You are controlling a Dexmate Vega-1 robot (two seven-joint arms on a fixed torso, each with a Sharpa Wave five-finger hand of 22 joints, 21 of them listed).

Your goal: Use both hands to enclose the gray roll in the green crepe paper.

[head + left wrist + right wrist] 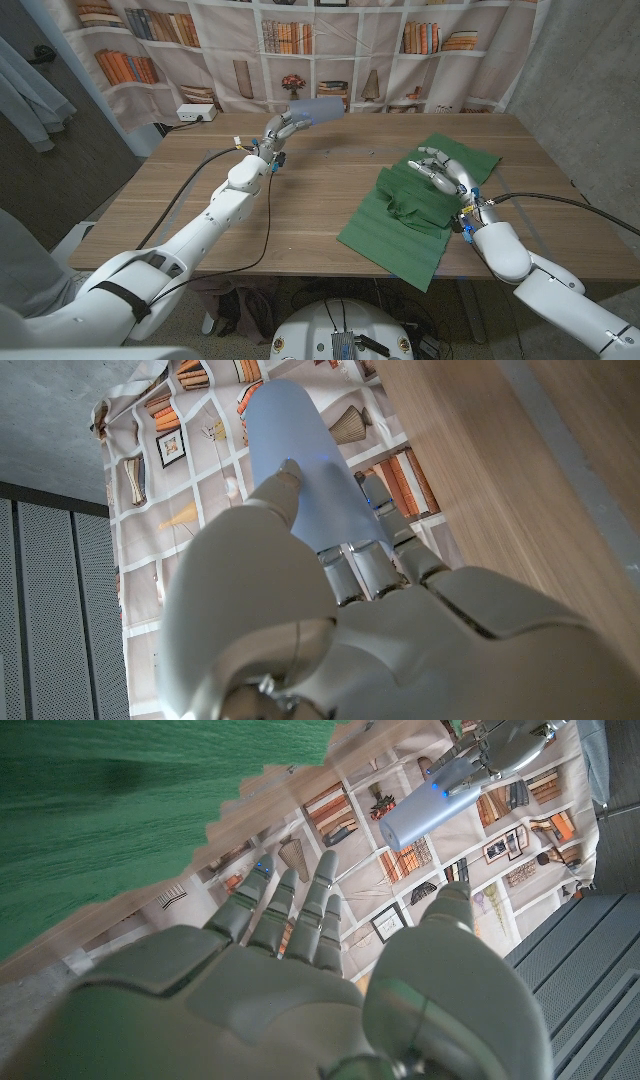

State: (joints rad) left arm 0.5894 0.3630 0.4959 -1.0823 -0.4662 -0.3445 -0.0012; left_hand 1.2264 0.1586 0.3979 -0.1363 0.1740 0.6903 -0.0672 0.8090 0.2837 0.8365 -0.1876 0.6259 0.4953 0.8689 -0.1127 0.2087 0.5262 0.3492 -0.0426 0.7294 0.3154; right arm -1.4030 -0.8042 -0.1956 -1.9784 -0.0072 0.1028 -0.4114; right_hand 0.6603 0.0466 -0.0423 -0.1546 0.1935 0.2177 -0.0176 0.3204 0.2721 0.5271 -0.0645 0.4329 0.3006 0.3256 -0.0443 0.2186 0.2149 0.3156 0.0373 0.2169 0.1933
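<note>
Gray roll (pixel 316 110) held up by left hand (pixel 283 127) over desk's far edge; looks light, stiff. Paper (pixel 420 205) soft, near right edge, under open right hand (pixel 440 170); grab edges.

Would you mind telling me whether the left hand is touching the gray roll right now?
Touching. The left wrist view shows the left hand with fingers wrapped around the gray roll; the head view shows it held above the table.

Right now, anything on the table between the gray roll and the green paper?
Head view: just bare tabletop. The left hand holds the gray roll at the far edge, apart from the green crepe paper.
</note>
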